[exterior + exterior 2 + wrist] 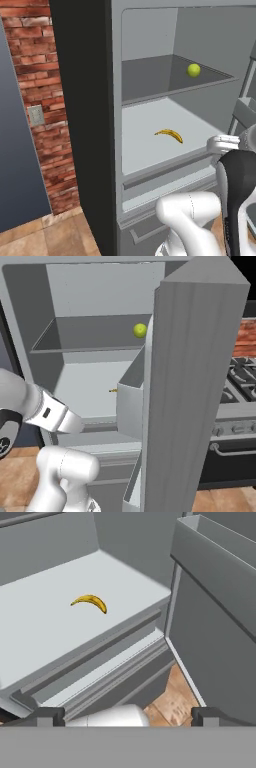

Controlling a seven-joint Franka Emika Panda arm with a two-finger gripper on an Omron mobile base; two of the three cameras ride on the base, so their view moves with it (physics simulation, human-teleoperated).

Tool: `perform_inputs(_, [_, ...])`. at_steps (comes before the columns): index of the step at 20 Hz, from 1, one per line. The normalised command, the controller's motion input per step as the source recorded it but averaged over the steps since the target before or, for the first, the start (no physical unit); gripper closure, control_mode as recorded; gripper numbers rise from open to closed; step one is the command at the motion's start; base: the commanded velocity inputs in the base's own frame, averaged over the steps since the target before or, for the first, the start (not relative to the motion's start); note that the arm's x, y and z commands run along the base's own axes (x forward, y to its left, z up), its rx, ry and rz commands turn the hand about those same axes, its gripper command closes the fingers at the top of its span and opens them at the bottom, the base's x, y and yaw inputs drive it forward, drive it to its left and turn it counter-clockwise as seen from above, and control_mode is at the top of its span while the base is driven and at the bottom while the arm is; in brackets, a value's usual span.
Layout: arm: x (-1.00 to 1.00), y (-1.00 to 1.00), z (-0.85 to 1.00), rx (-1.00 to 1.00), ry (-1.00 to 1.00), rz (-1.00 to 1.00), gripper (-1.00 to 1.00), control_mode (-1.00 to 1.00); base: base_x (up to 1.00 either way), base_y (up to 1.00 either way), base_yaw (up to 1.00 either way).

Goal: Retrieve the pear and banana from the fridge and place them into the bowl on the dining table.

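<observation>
the tool [128, 717] gapes wide and empty, well short of the banana [90, 602].

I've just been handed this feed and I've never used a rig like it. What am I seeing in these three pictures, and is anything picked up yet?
It is a white robot arm on a driving base, facing the open fridge. Two pictures come from cameras on the base, behind the arm to its left and right. The third looks along the hand, with the dark tips of the gripper at the bottom. They stand wide apart with nothing between them, so nothing is picked up yet. The pear sits on the upper shelf. The banana lies on the lighter shelf below, and the hand camera looks down at it. The tall grey slab in the right base view is the open fridge door.
</observation>
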Motion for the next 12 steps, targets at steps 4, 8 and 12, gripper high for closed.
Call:
perform_inputs(4, [0.06, -0.27, 0.18, 0.06, 0.00, 0.00, -1.00, -1.00, 0.00, 0.00, 0.00])
perform_inputs(8, [0.33, -0.04, 0.28, 0.00, -0.05, 0.06, -1.00, -1.00, 0.00, 0.00, 0.00])
perform_inputs(12, [0.47, 0.00, 0.23, 0.00, -0.09, 0.07, -1.00, -1.00, 0.00, 0.00, 0.00])
